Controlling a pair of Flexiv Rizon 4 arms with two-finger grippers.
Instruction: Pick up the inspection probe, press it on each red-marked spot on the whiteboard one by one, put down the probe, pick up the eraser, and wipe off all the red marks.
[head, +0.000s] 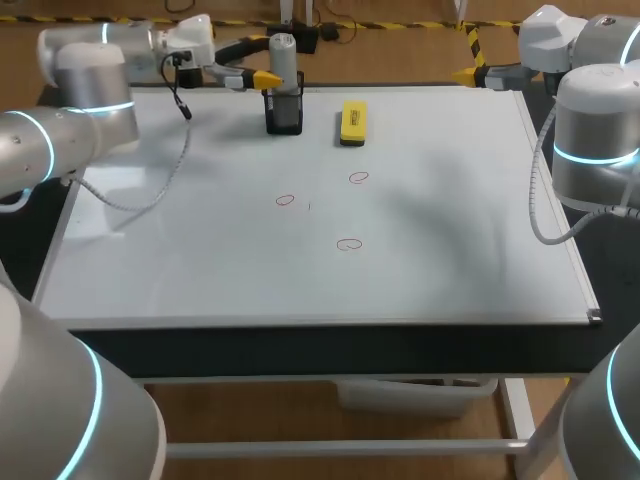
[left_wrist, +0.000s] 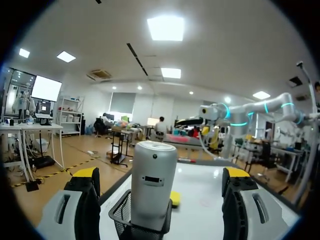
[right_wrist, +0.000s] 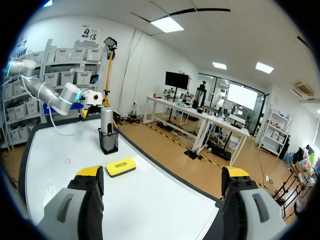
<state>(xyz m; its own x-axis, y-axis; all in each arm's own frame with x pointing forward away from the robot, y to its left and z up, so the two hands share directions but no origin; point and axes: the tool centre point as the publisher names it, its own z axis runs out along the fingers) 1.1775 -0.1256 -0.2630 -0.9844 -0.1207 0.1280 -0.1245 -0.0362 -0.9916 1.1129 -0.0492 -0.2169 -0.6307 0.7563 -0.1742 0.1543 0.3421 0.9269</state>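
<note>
Right now we are holding our left gripper (left_wrist: 161, 176) at the whiteboard's (head: 450, 230) far edge, its fingers spread wide on either side of the inspection probe (left_wrist: 152, 182) and not touching it. The probe is standing upright in a black mesh holder (head: 284, 114) by that far edge, with the yellow eraser (head: 352, 122) lying just beside the holder. Three red marks (head: 348, 244) are sitting near the board's middle. Our right gripper (right_wrist: 162, 175) is hovering by the far right corner, fingers released and grasping nothing.

probe (head: 284, 58): standing in its black holder (head: 284, 112)
left gripper (head: 270, 77): we're hovering it right beside the probe
eraser (head: 353, 123): lying near the holder
</note>
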